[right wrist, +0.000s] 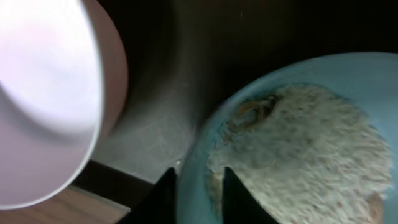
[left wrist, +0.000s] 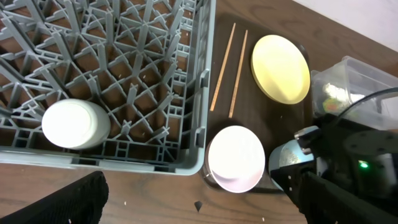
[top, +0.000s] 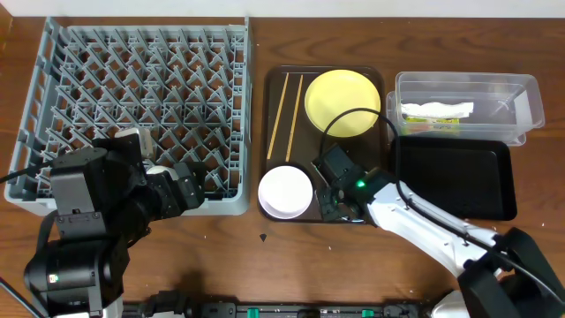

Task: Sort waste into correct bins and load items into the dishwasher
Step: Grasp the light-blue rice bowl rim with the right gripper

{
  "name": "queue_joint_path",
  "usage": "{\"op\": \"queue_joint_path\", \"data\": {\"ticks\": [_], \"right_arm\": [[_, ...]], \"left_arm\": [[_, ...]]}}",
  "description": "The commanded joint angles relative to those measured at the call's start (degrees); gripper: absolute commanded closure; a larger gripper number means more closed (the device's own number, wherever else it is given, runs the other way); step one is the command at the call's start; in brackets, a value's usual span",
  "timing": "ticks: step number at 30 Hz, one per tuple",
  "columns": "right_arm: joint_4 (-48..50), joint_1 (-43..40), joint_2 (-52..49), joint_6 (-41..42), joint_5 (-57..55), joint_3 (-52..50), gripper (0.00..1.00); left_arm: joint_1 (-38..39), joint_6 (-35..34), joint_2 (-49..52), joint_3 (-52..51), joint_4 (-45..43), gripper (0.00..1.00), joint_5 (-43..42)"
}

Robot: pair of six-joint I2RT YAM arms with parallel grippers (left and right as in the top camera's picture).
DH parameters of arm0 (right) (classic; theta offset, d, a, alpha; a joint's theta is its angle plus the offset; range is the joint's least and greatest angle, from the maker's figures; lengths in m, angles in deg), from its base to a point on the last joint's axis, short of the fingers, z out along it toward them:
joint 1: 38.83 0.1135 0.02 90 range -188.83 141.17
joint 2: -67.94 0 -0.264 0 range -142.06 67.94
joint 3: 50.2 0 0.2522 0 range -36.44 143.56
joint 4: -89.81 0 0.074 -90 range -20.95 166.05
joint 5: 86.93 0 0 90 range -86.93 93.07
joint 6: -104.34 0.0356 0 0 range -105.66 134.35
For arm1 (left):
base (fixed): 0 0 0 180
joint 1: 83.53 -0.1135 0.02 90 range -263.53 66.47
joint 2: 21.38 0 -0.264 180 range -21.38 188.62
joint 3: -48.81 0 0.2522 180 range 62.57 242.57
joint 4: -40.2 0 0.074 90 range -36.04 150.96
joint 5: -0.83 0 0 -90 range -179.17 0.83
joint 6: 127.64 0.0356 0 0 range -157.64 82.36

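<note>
Straddles the rim of the light-blue bowl [right wrist: 289, 70] with the right gripper [right wrist: 200, 190]: one finger outside the wall, the other inside, above the pale rice crumbs [right wrist: 305, 149] heaped in it. Cannot tell whether pinched tight or merely astride. Shares the near end of the brown serving tray [top: 305, 146], mid-table toward the near edge, with the white bowl [top: 285, 190], which lies just beside on the side of the left edge, mouth up.

Farther along the same tray, toward the far edge: the pale-yellow plate [top: 342, 103], lying flat, and the chopsticks [top: 287, 115], side by side and parallel.

By the right edge, far side: the clear tub [top: 521, 93] with the crumpled white wrapper [top: 437, 109] inside. Nearer, touching it: the black tray [top: 455, 177].

Hangs the left gripper [top: 201, 189] over the near wall of the grey dish rack [top: 132, 79], which fills the far-left corner. Wide open. Holds nothing visible. In the rack's near row: the small white cup [left wrist: 74, 124].
</note>
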Motion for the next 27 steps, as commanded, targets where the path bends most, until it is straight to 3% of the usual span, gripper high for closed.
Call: {"op": "queue_joint_path", "data": {"ticks": [1, 9, 16, 21, 27], "right_arm": [[0.20, -0.44, -1.64, -1.11, -1.62, -0.52, 0.82], [-1.90, -1.57, -1.68, -1.46, -0.76, 0.46, 0.83], [-1.16, -1.57, -1.68, -2.47, -1.03, 0.55, 0.99], [-2.64, -1.62, -1.64, -1.64, -0.55, 1.77, 0.99], [-7.48, -6.29, 1.36, -1.33, 14.03, 7.56, 0.99]], "left_arm": [[-0.13, 0.59, -0.04, 1.16, -0.04, 0.02, -0.74], [-0.13, 0.57, -0.04, 1.16, -0.02, 0.02, -0.74], [-0.13, 0.57, -0.04, 1.16, -0.04, 0.02, -0.74], [-0.13, 0.57, -0.04, 1.16, -0.02, 0.02, -0.74], [-0.13, 0.59, -0.04, 1.16, -0.02, 0.02, -0.74]]}}
